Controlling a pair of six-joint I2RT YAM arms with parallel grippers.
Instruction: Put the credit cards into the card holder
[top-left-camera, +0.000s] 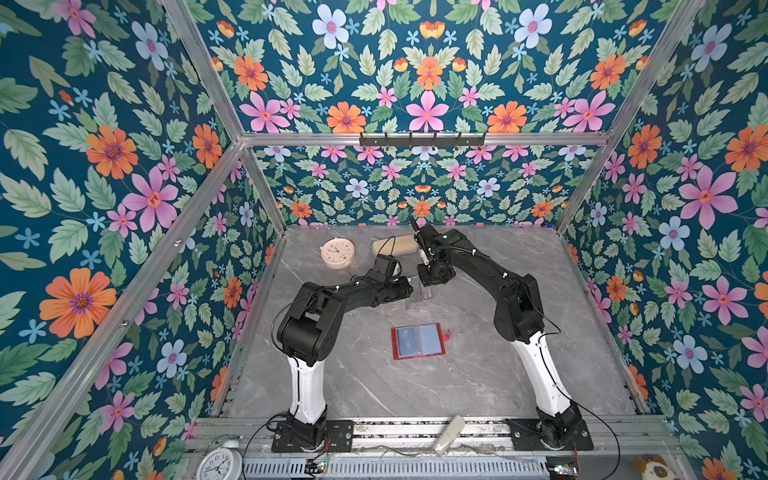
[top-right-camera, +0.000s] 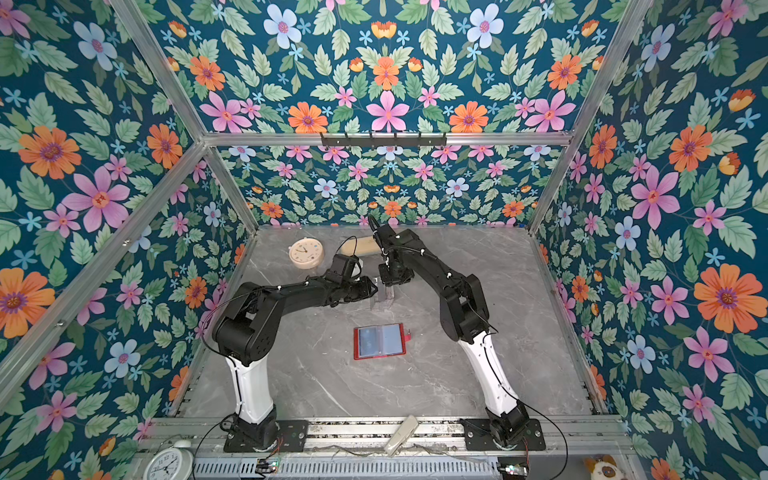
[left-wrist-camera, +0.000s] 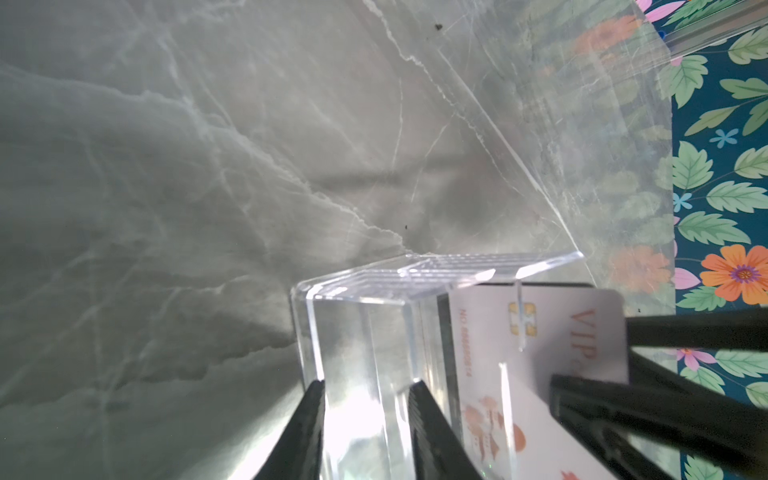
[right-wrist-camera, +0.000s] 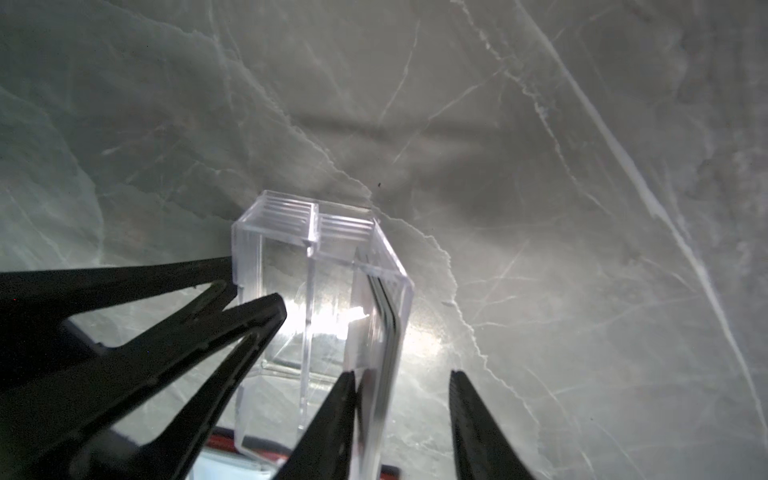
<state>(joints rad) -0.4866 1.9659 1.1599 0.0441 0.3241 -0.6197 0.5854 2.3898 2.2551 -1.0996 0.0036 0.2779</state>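
Observation:
The credit cards (right-wrist-camera: 387, 316) stand on edge inside a clear acrylic box (top-left-camera: 417, 300) (top-right-camera: 382, 301) at mid-table. One pale card face (left-wrist-camera: 536, 332) shows a gold chip and "VIP" letters. My left gripper (left-wrist-camera: 370, 399) (top-left-camera: 409, 291) is shut on one end of the clear box (left-wrist-camera: 365, 332), a finger on each side. My right gripper (right-wrist-camera: 403, 399) (top-left-camera: 427, 286) hangs open over the box (right-wrist-camera: 316, 266): one finger is inside beside the cards, the other outside the wall with a gap. The red card holder (top-left-camera: 419, 340) (top-right-camera: 380, 340) lies open and flat nearer the front.
A round pink clock (top-left-camera: 337, 252) and a beige oblong object (top-left-camera: 395, 245) sit at the back of the grey marble table (top-left-camera: 519, 374). A white bar (top-left-camera: 449, 434) and a white alarm clock (top-left-camera: 218, 463) rest by the front rail.

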